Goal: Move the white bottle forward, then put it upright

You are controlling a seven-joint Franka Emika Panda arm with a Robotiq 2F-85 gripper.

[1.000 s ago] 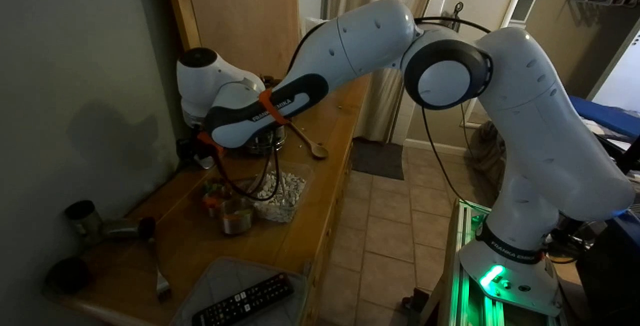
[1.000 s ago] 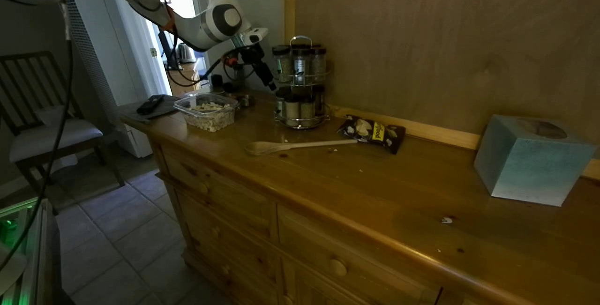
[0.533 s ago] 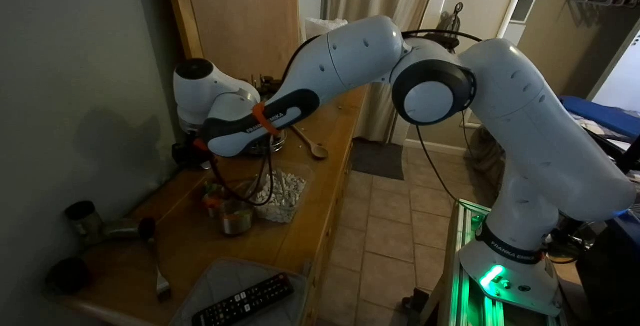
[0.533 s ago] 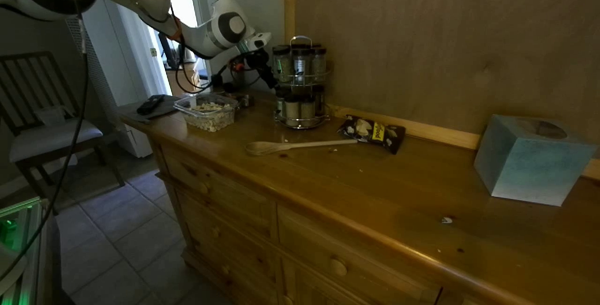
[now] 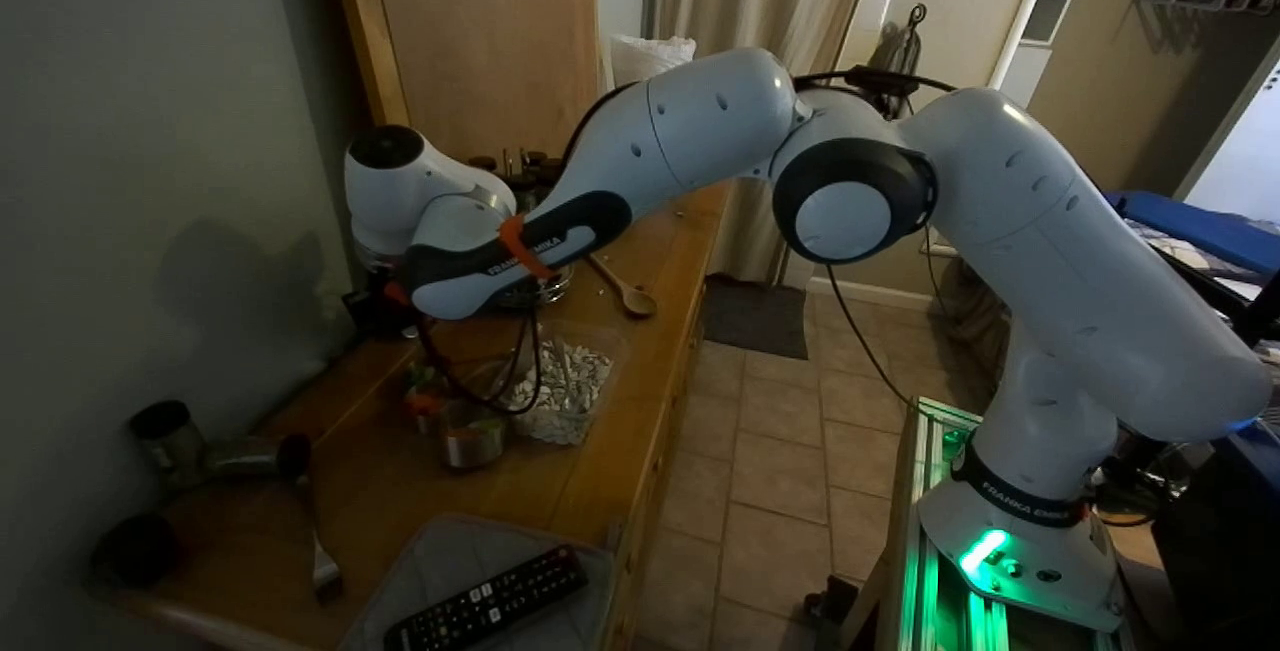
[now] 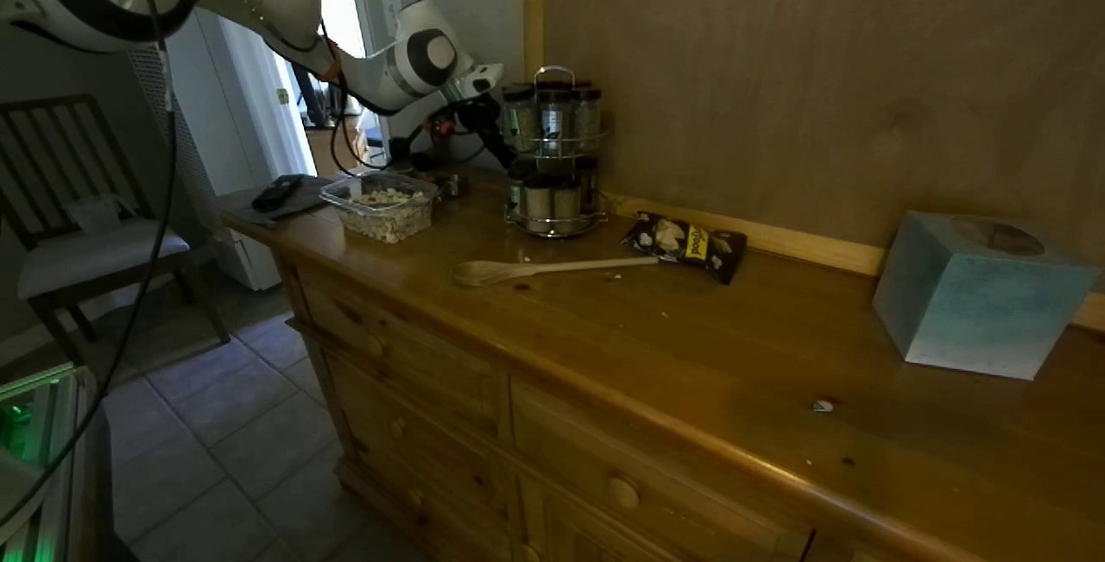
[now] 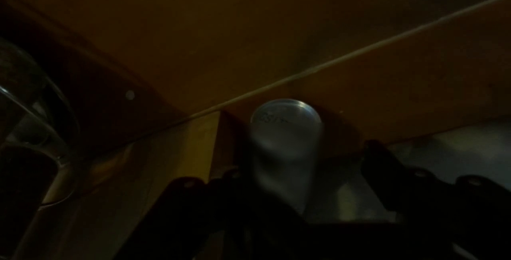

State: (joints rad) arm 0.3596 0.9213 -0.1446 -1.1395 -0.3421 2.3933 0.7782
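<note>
Step in hand, as I judge it: lining up for the grasp; neither the forward move nor the uprighting looks done. The white bottle (image 7: 285,140), a dull grey cylinder in this poor light, is on the table (image 6: 708,329), in the corner by the wall (image 5: 150,181) and just beside the end of a wooden panel (image 7: 197,138). In the wrist view its round end, faintly marked, faces me. I read it as lying down, but the darkness leaves that unsure.

Pincer (image 7: 303,160): fingers (image 7: 385,172) well apart, nothing held. The bottle shows between them, off-centre. One finger's dark shape overlaps its lower body, and I cannot tell whether they touch; on the opposite side a gap is visible. The exterior views do not show the bottle clearly enough to settle it.

Next move calls for: centring on the body, closing firmly, drawing it clear of the corner, then turning it upright. Possible trouble: the panel's edge fouling the nearer finger.
</note>
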